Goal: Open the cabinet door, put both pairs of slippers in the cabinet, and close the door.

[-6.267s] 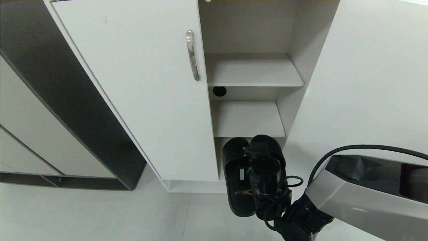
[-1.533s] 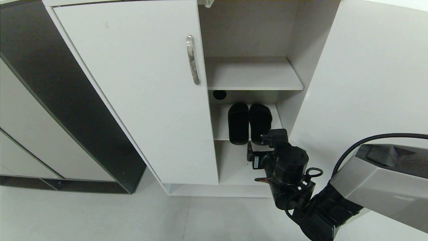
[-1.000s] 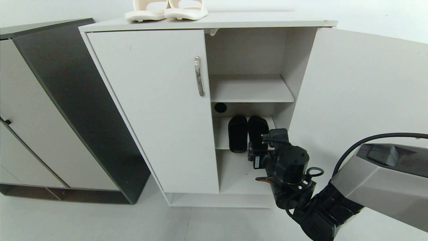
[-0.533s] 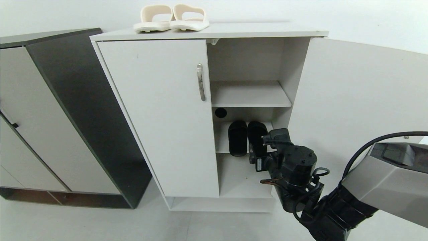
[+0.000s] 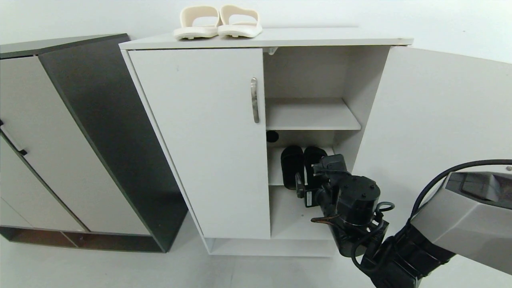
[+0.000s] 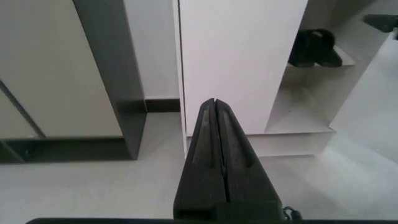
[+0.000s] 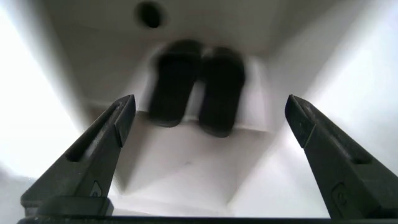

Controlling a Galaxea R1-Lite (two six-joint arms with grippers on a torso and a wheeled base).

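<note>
Black slippers [image 5: 294, 162]: side by side on the middle shelf [image 5: 275, 176], inside the cabinet [image 5: 320, 38]; first pair judged stowed.
Cream slippers [image 5: 218, 22]: outside, on the cabinet top, at about 11 o'clock from the opening; not yet put away.
Right gripper [image 7: 210, 106]: spread wide and empty, low before the opening, with the black pair near at its 12 o'clock but apart.
Left gripper [image 6: 214, 106]: pressed closed on nothing, out in front of the closed door [image 5: 208, 132], well apart from both pairs.
Open door [image 5: 432, 120]: swung wide toward 3 o'clock, so the shelves are free to reach.
Step in hand: likely backing the right gripper out, then going up for the cream pair.
Doing it well: draw straight back toward 6 o'clock before lifting, so that no finger snags the black heels or a shelf edge. Rise outside the cabinet front, clear of the top panel's lip. Come at the cream pair from the front and pinch both inner sides together, so that the two travel as one.
Landing spot: upper shelf [image 5: 312, 116], bare and probably the easiest.
Risk: one slipper sliding off the top if nudged, not gripped.
</note>
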